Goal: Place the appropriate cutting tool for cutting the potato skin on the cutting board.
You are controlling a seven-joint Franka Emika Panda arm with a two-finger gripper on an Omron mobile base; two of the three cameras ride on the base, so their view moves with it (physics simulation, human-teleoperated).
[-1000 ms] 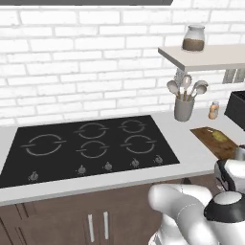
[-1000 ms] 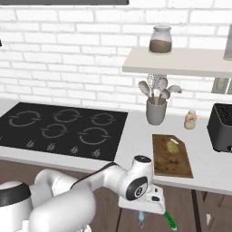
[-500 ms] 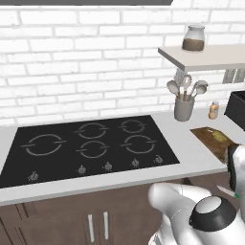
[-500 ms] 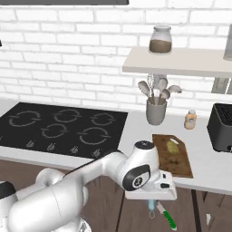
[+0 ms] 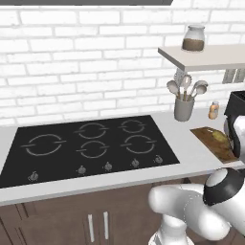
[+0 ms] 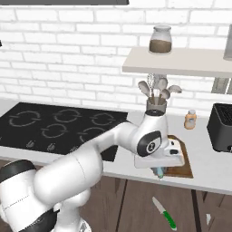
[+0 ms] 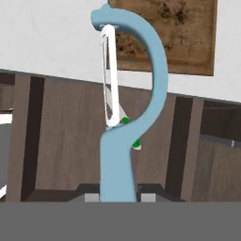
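Jaws pinch the slim light-blue peeler (image 7: 134,108) at its handle in my gripper (image 7: 120,196), its head rising to the top centre of the hand view beside the flat dark brown wooden cutting board (image 7: 186,35) at upper right, near the white counter (image 7: 52,37) edge.

A jar (image 6: 160,40) stands on the shelf (image 6: 181,61) above a utensil crock (image 6: 156,107), beside the black cooktop (image 5: 86,147).
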